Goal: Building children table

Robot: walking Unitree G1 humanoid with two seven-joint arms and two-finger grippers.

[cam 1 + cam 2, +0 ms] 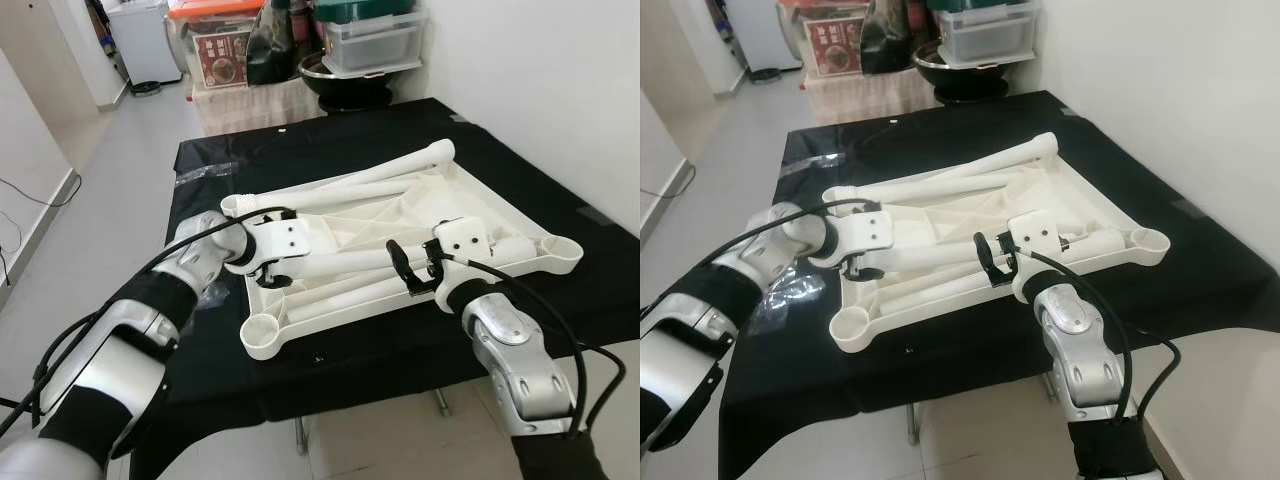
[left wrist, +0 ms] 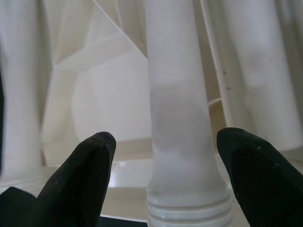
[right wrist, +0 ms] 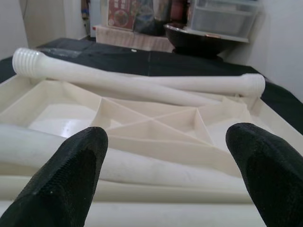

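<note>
A white plastic children's table top (image 1: 545, 262) lies upside down on a black-covered table (image 1: 560, 170). Several white legs rest loose in it. One long leg (image 1: 340, 192) lies across the far side and another leg (image 1: 345, 262) runs between my two grippers. My left gripper (image 1: 267, 273) is at that leg's left end. In the left wrist view its open fingers (image 2: 85, 165) stand on either side of the leg (image 2: 177, 118), just above the leg's threaded end. My right gripper (image 1: 407, 268) hovers open over the legs near the middle, holding nothing (image 3: 168, 135).
An empty round corner socket (image 1: 262, 335) faces me at the near left of the table top. Beyond the table stand a dark bowl (image 1: 345, 85), clear storage boxes (image 1: 375, 40) and a white appliance (image 1: 145, 40). A white wall runs along the right; bare floor lies to the left.
</note>
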